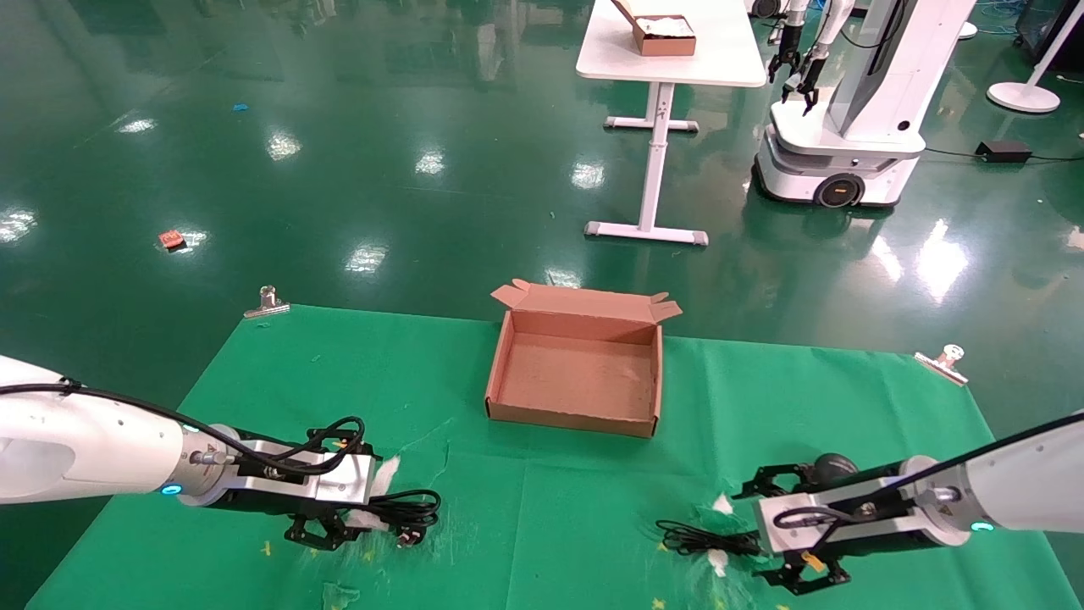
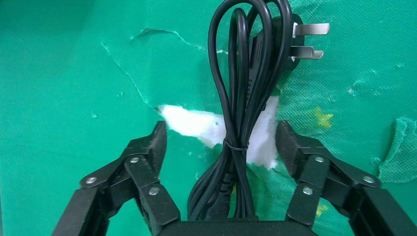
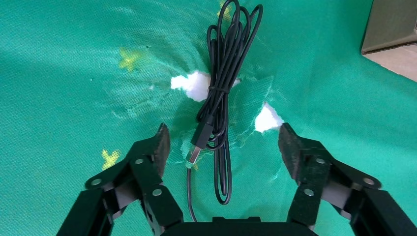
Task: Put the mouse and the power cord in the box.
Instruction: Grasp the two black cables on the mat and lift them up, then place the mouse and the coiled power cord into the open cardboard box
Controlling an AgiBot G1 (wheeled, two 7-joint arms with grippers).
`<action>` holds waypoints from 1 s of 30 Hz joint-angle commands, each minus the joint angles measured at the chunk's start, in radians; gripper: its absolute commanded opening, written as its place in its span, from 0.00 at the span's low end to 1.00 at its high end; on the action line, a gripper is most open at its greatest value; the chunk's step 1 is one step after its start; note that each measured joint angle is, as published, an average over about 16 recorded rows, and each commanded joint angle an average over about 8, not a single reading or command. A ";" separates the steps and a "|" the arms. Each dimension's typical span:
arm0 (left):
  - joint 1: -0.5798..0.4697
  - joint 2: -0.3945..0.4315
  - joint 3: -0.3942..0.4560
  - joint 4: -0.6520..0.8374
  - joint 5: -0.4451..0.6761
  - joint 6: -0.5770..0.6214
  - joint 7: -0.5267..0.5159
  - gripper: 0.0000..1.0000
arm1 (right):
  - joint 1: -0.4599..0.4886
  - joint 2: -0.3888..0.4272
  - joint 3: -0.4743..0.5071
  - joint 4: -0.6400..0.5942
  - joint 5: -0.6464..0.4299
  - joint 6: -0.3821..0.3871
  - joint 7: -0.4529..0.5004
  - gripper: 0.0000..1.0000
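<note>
Both claws stood spread: our left gripper (image 2: 221, 142) straddled the power cord (image 2: 244, 93), our right gripper (image 3: 223, 145) the mouse (image 1: 832, 467) cable, ready to pinch; box (image 1: 576, 413) sat empty between.

One box (image 1: 576, 373), one power cord (image 2: 246, 98), one mouse (image 1: 834, 466), two clips (image 1: 268, 301), two grippers, a left (image 2: 221, 142) and a right (image 3: 223, 145).

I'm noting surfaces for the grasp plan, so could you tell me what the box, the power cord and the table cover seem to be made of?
The box: plain brown cardboard, matte, with folded flaps. The power cord: smooth black sheath, likely rubber or plastic, with bright metal prongs on the plug. The table cover: thin green fibrous cloth, probably non-woven; it is torn, showing white beneath.
</note>
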 commanded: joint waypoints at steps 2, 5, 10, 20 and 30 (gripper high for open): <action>0.000 0.000 0.000 0.000 0.001 0.001 0.000 0.00 | 0.000 0.000 0.000 0.000 0.000 0.000 0.000 0.00; 0.000 0.000 0.000 -0.001 0.001 0.001 -0.001 0.00 | 0.000 0.000 0.000 0.001 0.000 -0.001 0.000 0.00; -0.001 -0.001 0.001 -0.001 0.001 0.001 -0.001 0.00 | 0.000 0.001 0.000 0.001 0.000 -0.001 0.001 0.00; -0.001 -0.001 0.001 -0.002 0.002 0.002 -0.002 0.00 | 0.000 0.001 0.000 0.002 0.001 -0.002 0.001 0.00; -0.002 -0.001 0.001 -0.002 0.002 0.003 -0.002 0.00 | 0.001 0.001 0.001 0.002 0.001 -0.002 0.002 0.00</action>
